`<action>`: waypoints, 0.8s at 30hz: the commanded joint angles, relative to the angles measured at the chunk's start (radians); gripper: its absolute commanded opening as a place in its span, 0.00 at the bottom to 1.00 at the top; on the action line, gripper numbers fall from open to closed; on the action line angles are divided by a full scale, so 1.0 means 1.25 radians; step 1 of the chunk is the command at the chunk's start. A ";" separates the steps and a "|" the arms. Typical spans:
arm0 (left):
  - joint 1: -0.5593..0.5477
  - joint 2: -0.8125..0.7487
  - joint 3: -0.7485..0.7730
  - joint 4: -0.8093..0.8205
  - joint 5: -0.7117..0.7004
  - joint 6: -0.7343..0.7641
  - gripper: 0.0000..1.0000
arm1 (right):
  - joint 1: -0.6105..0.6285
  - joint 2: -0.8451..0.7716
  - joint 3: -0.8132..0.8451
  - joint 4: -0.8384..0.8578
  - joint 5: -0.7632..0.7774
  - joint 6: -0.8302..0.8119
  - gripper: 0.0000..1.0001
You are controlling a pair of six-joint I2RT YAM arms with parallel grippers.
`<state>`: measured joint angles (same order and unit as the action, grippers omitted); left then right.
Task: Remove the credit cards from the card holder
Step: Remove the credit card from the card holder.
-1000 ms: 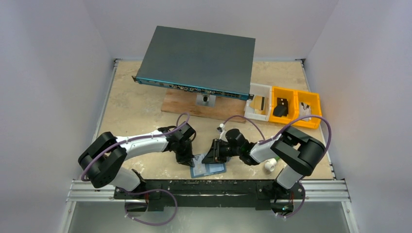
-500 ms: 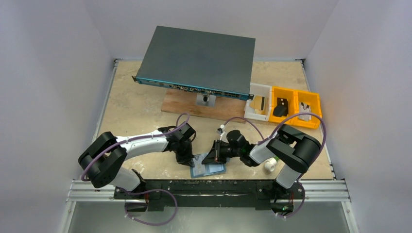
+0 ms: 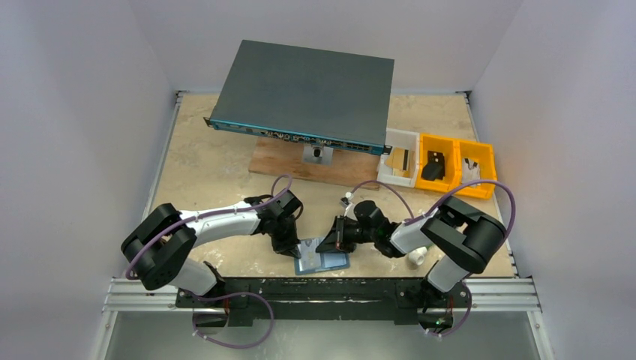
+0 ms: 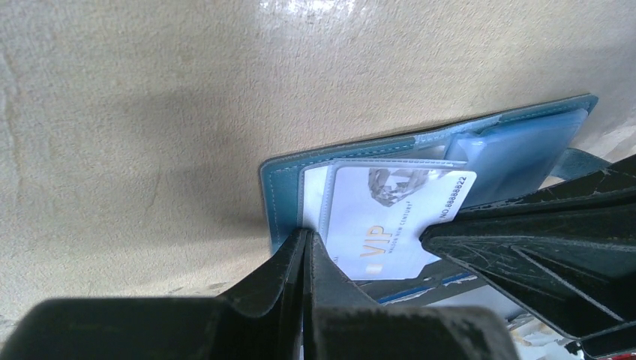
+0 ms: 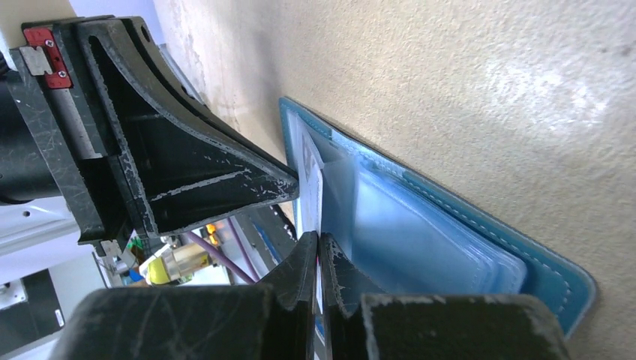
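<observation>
Card holder (image 3: 324, 262) lies open on the table (image 3: 202, 161) at the near edge, between my two grippers. Inside it is one white credit card (image 4: 382, 217), printed VIP, sticking partway out of its slot. The other half carries clear sleeves (image 5: 420, 240).

My left gripper (image 4: 306, 244) is closed, tips down at the holder's edge beside the card. My right gripper (image 5: 319, 247) is pinched closed with the card's edge running in between its tips.

Far right, the white bin (image 3: 405, 136) holds a tan piece and the orange bin (image 3: 439, 141) beside it holds a black piece.

Only the top view shows the bins. Only the left wrist view shows the card's face clearly. The right wrist view shows the card edge-on and the stacked sleeves.
</observation>
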<state>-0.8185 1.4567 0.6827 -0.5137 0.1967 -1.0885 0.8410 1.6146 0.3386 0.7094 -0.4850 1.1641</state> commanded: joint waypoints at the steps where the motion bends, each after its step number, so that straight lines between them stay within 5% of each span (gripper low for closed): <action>1: 0.007 0.027 -0.028 -0.054 -0.100 0.006 0.00 | -0.013 -0.021 -0.005 -0.017 0.030 -0.022 0.00; 7: 0.008 0.026 -0.031 -0.052 -0.100 0.006 0.00 | -0.017 -0.018 -0.005 -0.026 0.027 -0.033 0.00; 12: 0.008 0.031 -0.023 -0.048 -0.096 0.009 0.00 | -0.018 0.008 -0.005 0.020 0.008 -0.021 0.18; 24: 0.008 0.035 -0.018 -0.052 -0.095 0.012 0.00 | -0.017 0.052 -0.020 0.105 -0.033 0.018 0.09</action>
<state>-0.8177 1.4605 0.6846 -0.5144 0.1970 -1.0893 0.8234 1.6768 0.3332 0.7818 -0.5007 1.1694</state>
